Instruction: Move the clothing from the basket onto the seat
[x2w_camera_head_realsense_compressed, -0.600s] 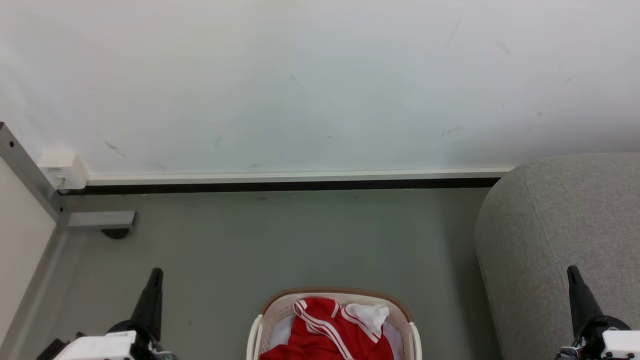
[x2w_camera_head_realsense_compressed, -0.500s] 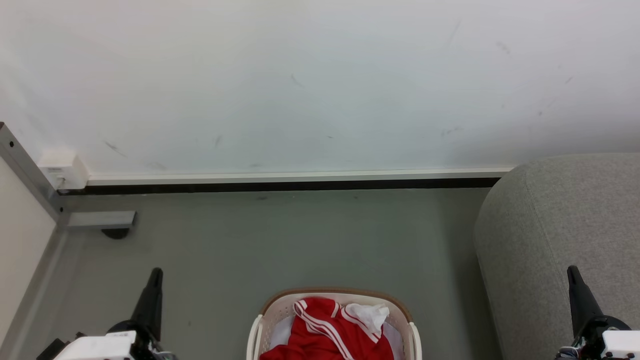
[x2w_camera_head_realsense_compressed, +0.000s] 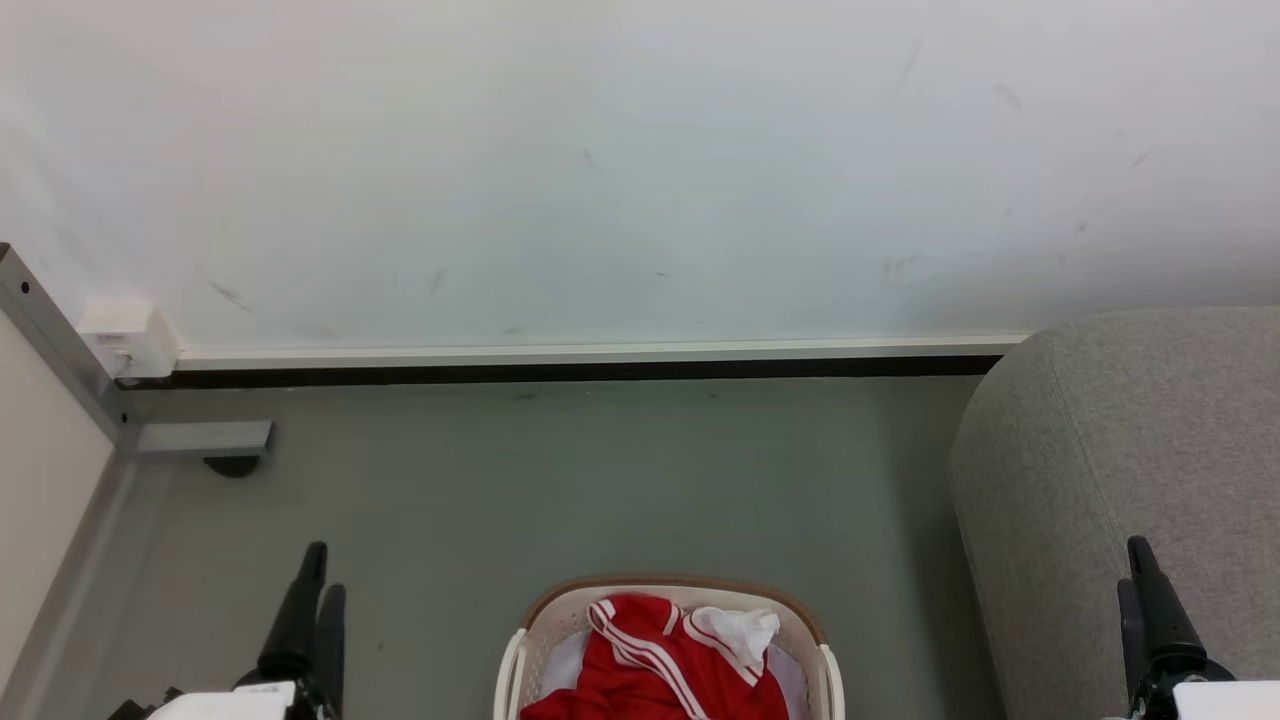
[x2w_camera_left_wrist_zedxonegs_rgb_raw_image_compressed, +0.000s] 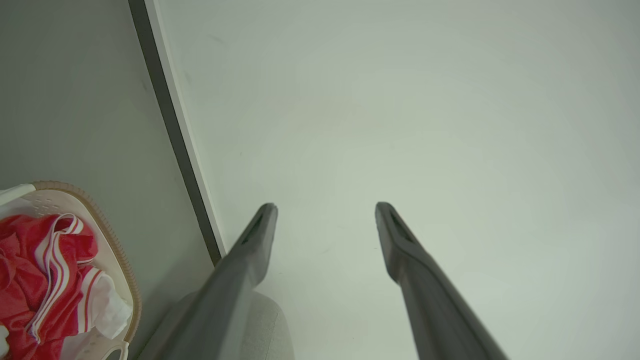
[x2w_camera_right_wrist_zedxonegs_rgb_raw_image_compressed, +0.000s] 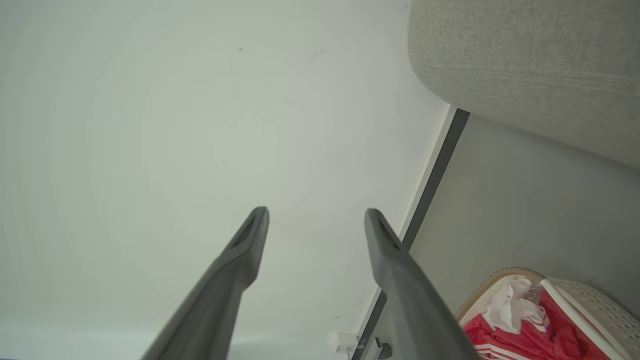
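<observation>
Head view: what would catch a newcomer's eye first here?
The bright red clothing heaped in the basket at bottom centre stands out against the grey floor. The big grey seat rises at the right, and the left gripper and right gripper stand open in the lower corners.

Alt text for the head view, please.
Red clothing lies heaped in the basket at bottom centre, on a grey floor. The grey seat stands to its right; the left tool and right tool, both open, flank the basket, holding nothing.
</observation>
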